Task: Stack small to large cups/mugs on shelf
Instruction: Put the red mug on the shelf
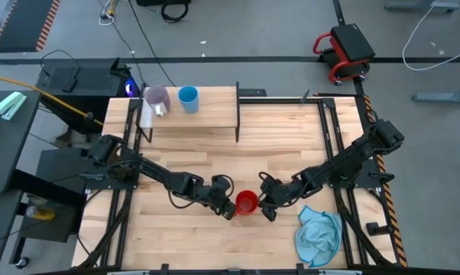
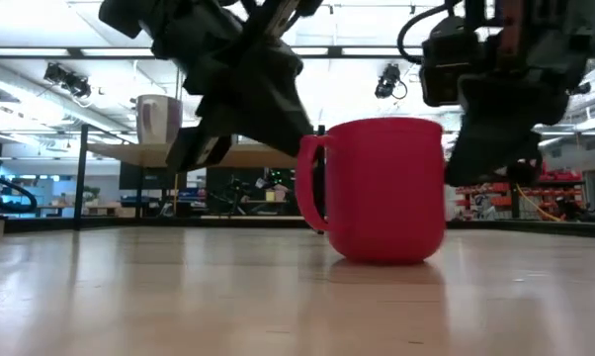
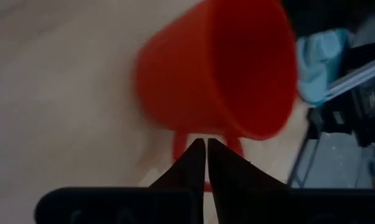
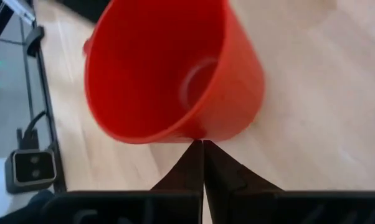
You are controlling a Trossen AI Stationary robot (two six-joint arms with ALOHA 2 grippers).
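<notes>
Broad wooden desk (image 1: 215, 153) under both arms. Raised shelf (image 1: 211, 114) at the far left, carrying the purple cup (image 1: 157, 98) and, just to its right, the blue cup (image 1: 188, 98), both upright. Crumpled blue cloth (image 1: 319, 234) at the near right. Red cup (image 1: 246, 202) upright on the desk at the near middle, between the two arms. Left gripper (image 3: 206, 149) clenched, fingers pressed together at the cup's handle. Right gripper (image 4: 203, 149) likewise clenched, tips touching the cup's rim on its right side, grasping nothing.
</notes>
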